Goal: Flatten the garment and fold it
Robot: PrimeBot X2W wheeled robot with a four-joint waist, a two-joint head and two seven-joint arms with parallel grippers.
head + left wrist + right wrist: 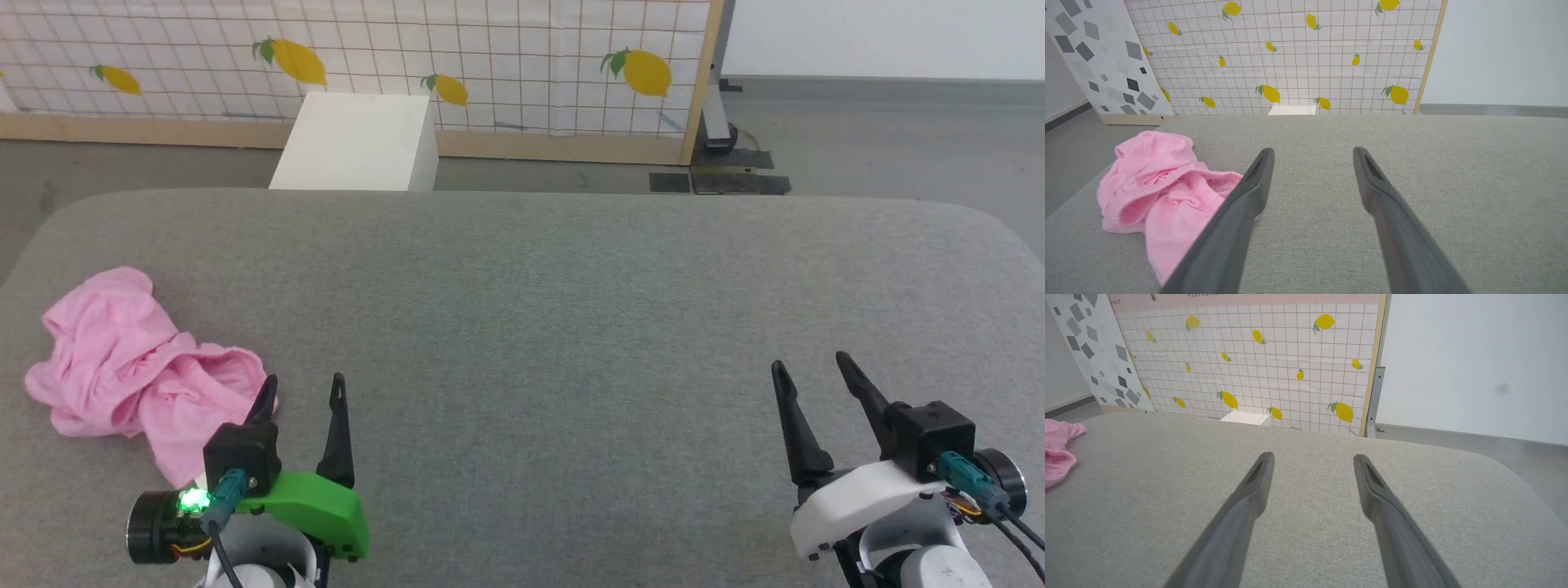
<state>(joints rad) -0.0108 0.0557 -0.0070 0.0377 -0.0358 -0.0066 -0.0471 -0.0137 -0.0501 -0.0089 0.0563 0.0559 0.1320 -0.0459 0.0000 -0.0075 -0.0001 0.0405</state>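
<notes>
The garment [131,367] is a crumpled heap of light pink shorts lying near the left edge of the grey padded table [555,310]. In the left wrist view the garment [1155,188] shows its gathered elastic waistband, bunched and partly turned over. My left gripper [304,390] stands open just to the right of the heap, its left finger at the fabric's edge, nothing between the fingers. The left gripper [1312,157] hovers over bare table. My right gripper [808,369] is open far to the right, empty. The garment [1057,451] peeks in at the right wrist view's left edge.
A white box [359,140] stands on the floor behind the table's far edge. Behind it runs a lemon-patterned tiled screen [490,65] with a wooden frame. The table's left edge lies close to the garment.
</notes>
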